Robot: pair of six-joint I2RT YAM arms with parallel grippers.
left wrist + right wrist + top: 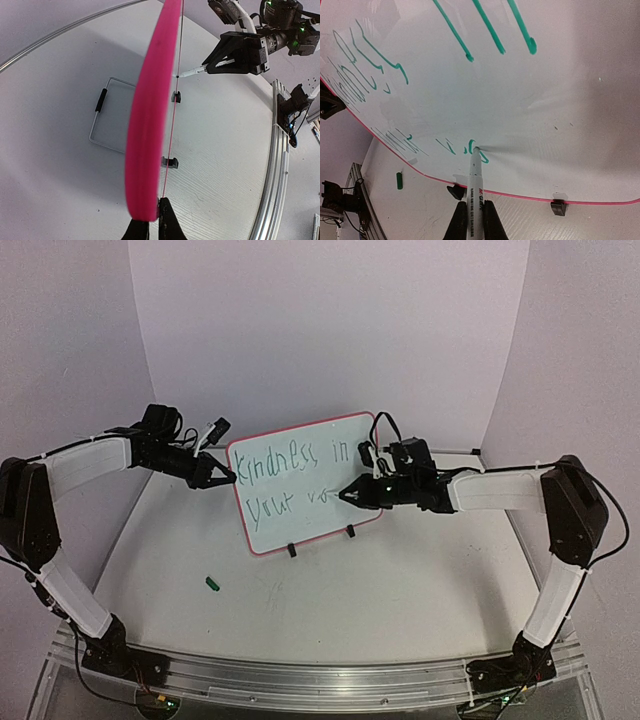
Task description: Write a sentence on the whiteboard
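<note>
Seen from above, the whiteboard (312,525) stands mid-table, the sentence (290,465) in two green rows, and the left gripper (230,478) meets its left edge. The left wrist view shows those jaws pinching that edge. In the right wrist view, the right gripper (475,217) pinches a marker (476,182), tip touching the lower row.

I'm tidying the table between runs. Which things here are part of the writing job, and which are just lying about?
In use: whiteboard, green sentence, marker writing it.
Lying about: small green piece, perhaps a cap, on the table; wire frame behind the board.
</note>
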